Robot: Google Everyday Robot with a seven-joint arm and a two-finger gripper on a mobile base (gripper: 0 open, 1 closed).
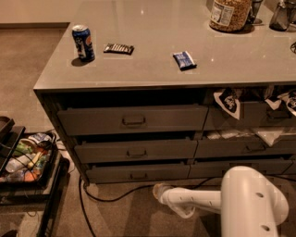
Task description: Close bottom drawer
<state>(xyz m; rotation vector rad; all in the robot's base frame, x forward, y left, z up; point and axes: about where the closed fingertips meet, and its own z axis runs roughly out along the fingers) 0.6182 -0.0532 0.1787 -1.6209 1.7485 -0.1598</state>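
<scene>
Before the three-drawer stack (134, 144), one gripper (161, 190) hovers low

carpet (27, 60): beige, lay from 9 round to 6 o'clock; black cable (106, 198) trailed across it at 7 | wall (32, 9): pale strip at 11 | furniture: grey-topped counter (152, 69) stood from centre to 3; black cart (27, 187) at 8 | light: dim, warm | gripper (161, 190): hung low at 6, near the carpet

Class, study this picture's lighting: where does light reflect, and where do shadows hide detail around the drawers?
Camera view: the countertop carries a soft sheen with small bright specks; the soda can casts a short shadow at its base; the gap above the top drawer is black; the bottom drawer is dim, and the gripper sits low near the floor before it, its white arm brightly lit.
</scene>
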